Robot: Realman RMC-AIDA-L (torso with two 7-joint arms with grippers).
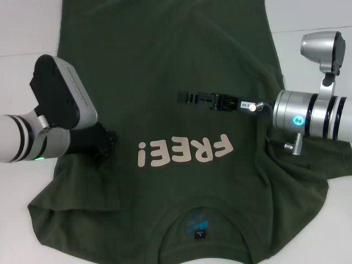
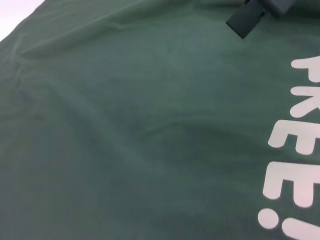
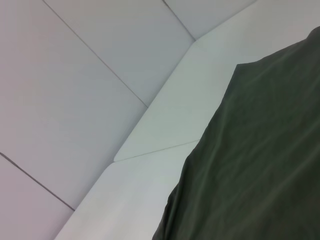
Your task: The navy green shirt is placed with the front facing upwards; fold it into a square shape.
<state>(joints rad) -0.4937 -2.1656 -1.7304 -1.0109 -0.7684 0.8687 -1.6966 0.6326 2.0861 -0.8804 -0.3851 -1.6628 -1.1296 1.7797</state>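
Here, navy green shirt (image 1: 181,110) flat on white table (image 1: 22,33); right gripper (image 1: 190,98) clenched, empty.

Even, bright overhead light; soft shadow pools under the left gripper (image 1: 93,144). Close to it, the shirt (image 2: 140,130) looks soft and slightly blurred.

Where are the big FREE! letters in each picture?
Head view: the FREE! letters sit upside down on the chest of the navy green shirt, near the collar, between the left gripper and the right gripper.
Left wrist view: the letters run along one edge, partly cut off.
Right wrist view: not in it; only shirt cloth and the white table.
Shared landmark: the green shirt cloth.
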